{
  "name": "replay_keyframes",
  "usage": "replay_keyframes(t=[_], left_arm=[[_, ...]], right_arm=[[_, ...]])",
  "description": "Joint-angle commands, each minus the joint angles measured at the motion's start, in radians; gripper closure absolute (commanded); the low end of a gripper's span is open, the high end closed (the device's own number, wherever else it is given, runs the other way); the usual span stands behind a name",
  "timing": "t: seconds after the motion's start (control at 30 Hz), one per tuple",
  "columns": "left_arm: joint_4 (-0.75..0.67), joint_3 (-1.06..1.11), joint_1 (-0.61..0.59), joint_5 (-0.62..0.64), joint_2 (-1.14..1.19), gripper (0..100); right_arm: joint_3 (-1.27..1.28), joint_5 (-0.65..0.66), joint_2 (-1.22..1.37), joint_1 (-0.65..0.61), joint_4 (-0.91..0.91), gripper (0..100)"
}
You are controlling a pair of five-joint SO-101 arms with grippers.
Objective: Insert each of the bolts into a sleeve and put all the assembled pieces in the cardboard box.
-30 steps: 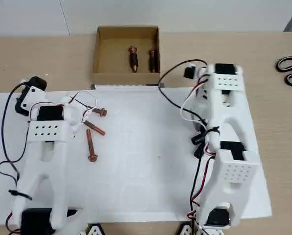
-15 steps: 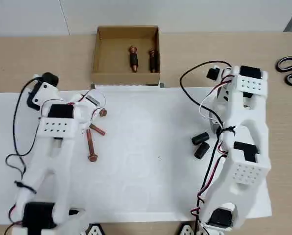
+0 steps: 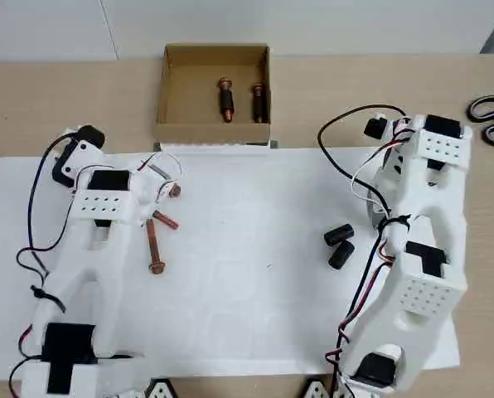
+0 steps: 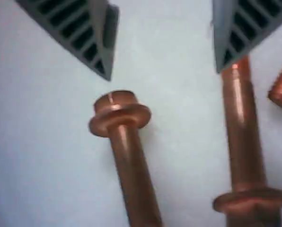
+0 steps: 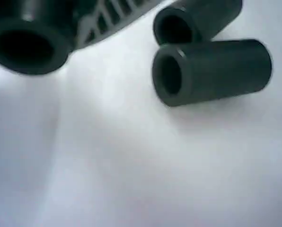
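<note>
Left hand (image 4: 164, 61) hangs spread above the copper bolts (image 4: 124, 156) on the white sheet's (image 3: 247, 298) left side. Right hand (image 5: 79, 28) pinches a black sleeve (image 5: 25, 45), just right of two loose sleeves (image 3: 340, 234).

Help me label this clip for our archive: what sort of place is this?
Probably a lab or workshop bench for robot practice: two white arms at a wooden table, copper bolts and black sleeves on a white sheet, a cardboard box beside it.
</note>
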Motion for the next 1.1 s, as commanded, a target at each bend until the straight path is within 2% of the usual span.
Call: replay_keyframes(t=[0.0,0.37,0.63,0.8,1.07], left_arm=[[0.000,-0.042,-0.035,0.008,-0.005,86],[0.031,-0.054,-0.044,0.005,0.055,86],[0.140,-0.254,-0.046,0.006,0.209,86],[0.143,-0.277,-0.044,0.006,0.304,86],[0.141,-0.277,-0.046,0.006,0.330,86]], right_arm=[[-0.005,0.009,-0.084,0.005,0.022,99.0],[0.023,0.011,-0.193,-0.004,0.022,99.1],[0.103,0.038,-0.193,-0.019,0.015,99.1],[0.107,0.038,-0.193,-0.016,0.015,99.1],[0.107,0.038,-0.193,-0.019,0.013,99.1]])
